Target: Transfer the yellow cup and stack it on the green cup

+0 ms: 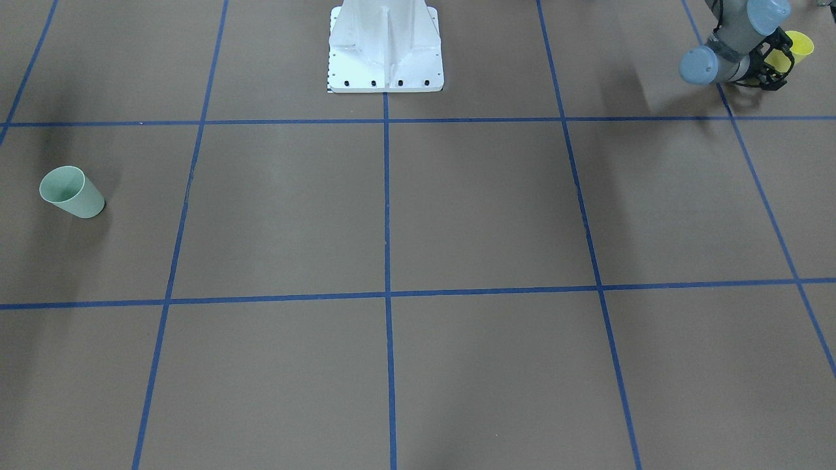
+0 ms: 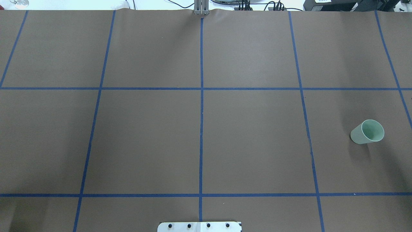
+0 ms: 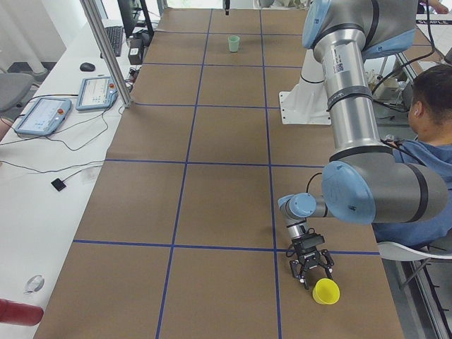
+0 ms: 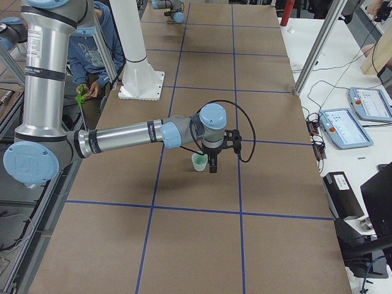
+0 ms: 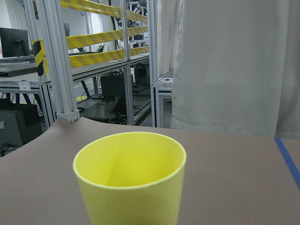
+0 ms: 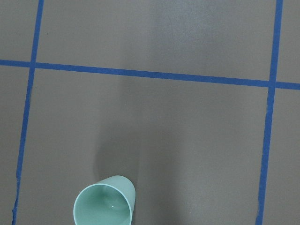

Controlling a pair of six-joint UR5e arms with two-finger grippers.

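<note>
The yellow cup (image 5: 131, 178) stands upright on the brown table near the robot's left corner; it also shows in the front-facing view (image 1: 799, 44) and the left view (image 3: 326, 291). My left gripper (image 1: 780, 62) is low and level right next to it, jaws open, not holding it. The green cup (image 2: 367, 132) stands upright on the table's right side, seen too in the front-facing view (image 1: 70, 191) and the right wrist view (image 6: 105, 204). In the right view my right gripper (image 4: 211, 164) hangs just beside the green cup (image 4: 199, 162); it is open.
The table is covered in brown paper with a blue tape grid (image 2: 201, 96). The white robot base (image 1: 385, 49) stands at the near edge. A seated person (image 3: 424, 134) is beside the table by the left arm. Pendants and cables (image 4: 346, 125) lie on the side bench.
</note>
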